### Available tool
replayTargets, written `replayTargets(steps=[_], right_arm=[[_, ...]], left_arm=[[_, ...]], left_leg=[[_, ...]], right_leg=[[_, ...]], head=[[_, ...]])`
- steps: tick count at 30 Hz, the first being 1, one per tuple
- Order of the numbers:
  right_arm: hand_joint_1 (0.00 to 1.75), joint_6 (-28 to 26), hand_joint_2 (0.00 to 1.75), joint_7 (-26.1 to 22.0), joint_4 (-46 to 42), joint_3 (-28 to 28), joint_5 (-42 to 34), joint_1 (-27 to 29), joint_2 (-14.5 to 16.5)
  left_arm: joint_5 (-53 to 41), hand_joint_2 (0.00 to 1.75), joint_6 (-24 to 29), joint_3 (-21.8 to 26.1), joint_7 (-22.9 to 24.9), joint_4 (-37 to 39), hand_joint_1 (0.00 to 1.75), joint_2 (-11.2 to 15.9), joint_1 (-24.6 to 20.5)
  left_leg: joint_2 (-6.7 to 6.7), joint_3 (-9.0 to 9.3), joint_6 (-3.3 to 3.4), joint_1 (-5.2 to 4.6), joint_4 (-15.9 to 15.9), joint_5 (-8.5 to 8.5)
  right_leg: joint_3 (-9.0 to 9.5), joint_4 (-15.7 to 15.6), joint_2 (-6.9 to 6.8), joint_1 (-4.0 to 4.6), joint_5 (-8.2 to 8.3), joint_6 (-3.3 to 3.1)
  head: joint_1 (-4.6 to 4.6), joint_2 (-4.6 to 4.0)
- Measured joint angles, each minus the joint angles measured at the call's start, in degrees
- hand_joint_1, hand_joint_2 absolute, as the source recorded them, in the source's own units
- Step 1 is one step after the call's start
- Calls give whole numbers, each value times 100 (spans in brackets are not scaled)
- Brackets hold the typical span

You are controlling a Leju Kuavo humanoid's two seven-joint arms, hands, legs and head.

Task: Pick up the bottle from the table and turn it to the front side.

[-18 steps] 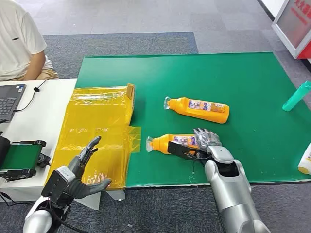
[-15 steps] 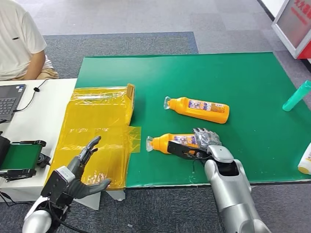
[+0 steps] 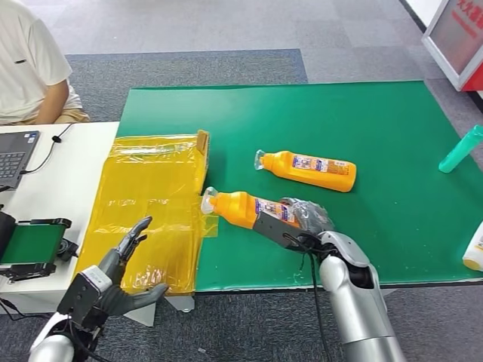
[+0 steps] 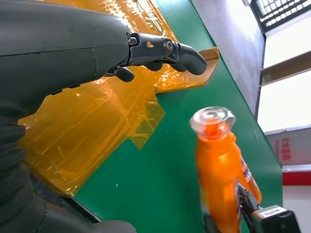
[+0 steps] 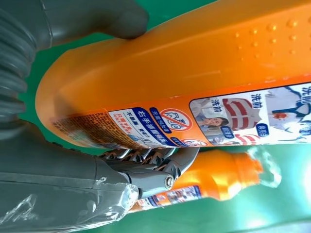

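Right robot hand point(image 3: 305, 219) grips the near orange bottle point(image 3: 244, 208) around its base end, lower centre of head view. The bottle's clear cap point(image 3: 208, 200) points left, at the edge of the yellow plastic sheet point(image 3: 151, 204). Bottle looks raised off the green mat point(image 3: 342, 121), neck slightly higher than base; can't confirm clearance. Right wrist view: thumb on one side of the orange body point(image 5: 165, 63), dark fingers point(image 5: 161, 167) on the other, label point(image 5: 205, 119) facing camera.

Second orange bottle point(image 3: 310, 170) lies flat on the mat just above and right of the held one, cap to the left, not touching it.

Left robot hand point(image 3: 122, 264) lower left of head view, over the near edge of the yellow sheet, fingers spread, holding nothing. Left wrist view confirms: fingers point(image 4: 165, 48) extended, held bottle point(image 4: 220, 170) in lower right.

Teal bottle point(image 3: 461, 148) at right edge of frame. Person in white shirt point(image 3: 29, 60) upper left, laptop point(image 3: 16, 154) on the white counter point(image 3: 68, 185).
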Motion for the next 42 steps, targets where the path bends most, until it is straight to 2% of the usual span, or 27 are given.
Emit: replayTargets(steps=[3,10,15,20,26,34,42], right_arm=[[175,-31,175,-203,-316,20,-823,218,8],[175,210,175,-460,-1267,33,-3812,795,48],[175,70,175,-651,-1907,239,-4648,1223,20],[175,5,175,-736,-2378,519,-4803,1502,15],[175,-304,175,-805,-2530,937,-4284,1705,13],[175,-517,175,-720,-2379,1505,-3623,1722,-27],[175,-684,175,-635,-2220,1761,-3233,1692,-83]], left_arm=[[12,175,21,-4,-54,-66,0,39,88],[246,175,46,-4,-127,-288,0,96,153],[515,175,41,-26,-23,-459,0,-24,74],[726,175,71,-174,82,-539,0,-265,-108],[1138,175,144,-369,322,-567,0,-590,-412],[1313,175,127,-757,404,-537,0,-684,-579],[1392,175,165,-1166,503,-420,0,-704,-664]], left_leg=[[0,-1,1,0,0,-1],[0,-1,0,0,0,-2],[0,-1,2,-1,0,-3],[0,0,3,-2,0,-3],[0,1,3,-2,0,-2],[0,0,3,-2,0,-3],[0,0,4,-3,0,-3]], right_leg=[[0,-1,-1,0,0,0],[-1,-1,-1,0,-1,1],[0,-3,0,-2,-1,1],[0,-3,0,-3,0,2],[2,-3,0,-3,1,2],[1,-3,0,-3,1,3],[1,-4,0,-4,1,3]], head=[[0,-1],[-2,0],[-1,0],[-1,0],[-1,0],[-1,0],[0,0]])
